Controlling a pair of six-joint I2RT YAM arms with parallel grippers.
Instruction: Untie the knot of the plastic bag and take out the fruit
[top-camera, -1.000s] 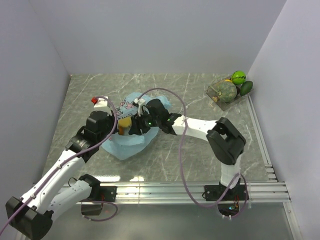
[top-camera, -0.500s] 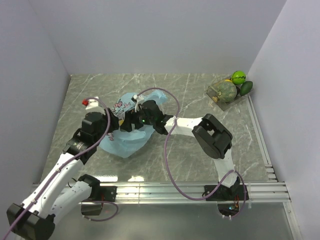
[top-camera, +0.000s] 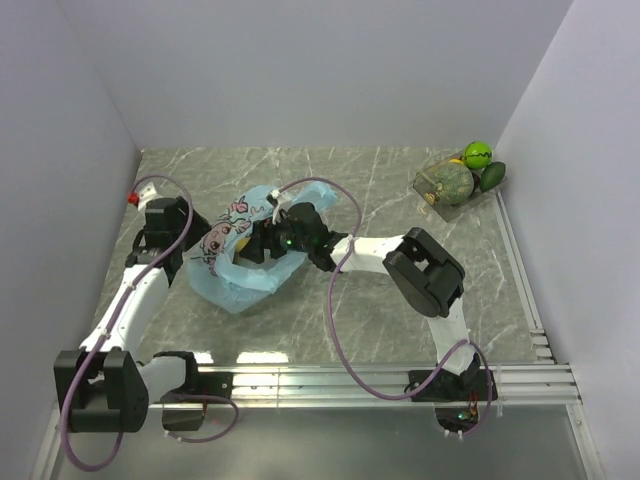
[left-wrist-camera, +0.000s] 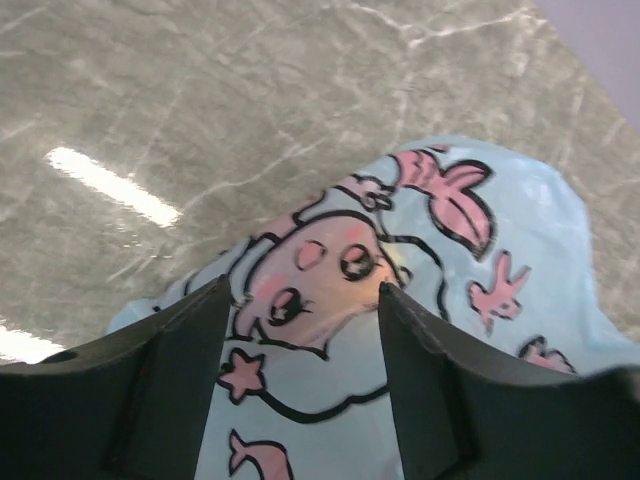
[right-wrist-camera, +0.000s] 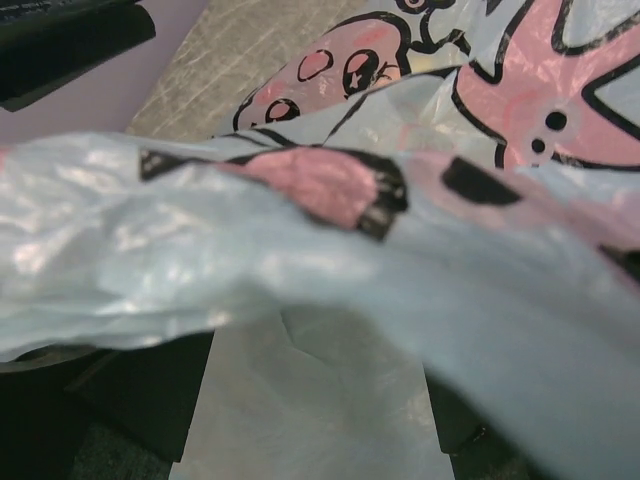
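The light-blue plastic bag (top-camera: 240, 272) with pink cartoon prints lies left of the table's middle, its mouth raised. No knot shows on it. My left gripper (top-camera: 188, 245) hangs open just left of the bag; in the left wrist view its fingers (left-wrist-camera: 180, 380) frame the printed film (left-wrist-camera: 330, 270) without touching. My right gripper (top-camera: 258, 243) reaches into the bag's mouth from the right, open, with blue film (right-wrist-camera: 300, 260) draped over its fingertips. Fruit sits at the far right: a green ball (top-camera: 477, 154), a ribbed melon (top-camera: 452, 182) and a dark green oval (top-camera: 492, 176).
A clear tray (top-camera: 425, 186) holds the melon in the far right corner, next to the right wall. Purple cables (top-camera: 345, 300) loop above the table from both arms. An aluminium rail (top-camera: 330, 378) runs along the near edge. Grey walls close in on three sides.
My left gripper has opened, let go of the bag and drawn back to the left. The right gripper has opened wider and pushed left into the bag's mouth, which now stands higher.
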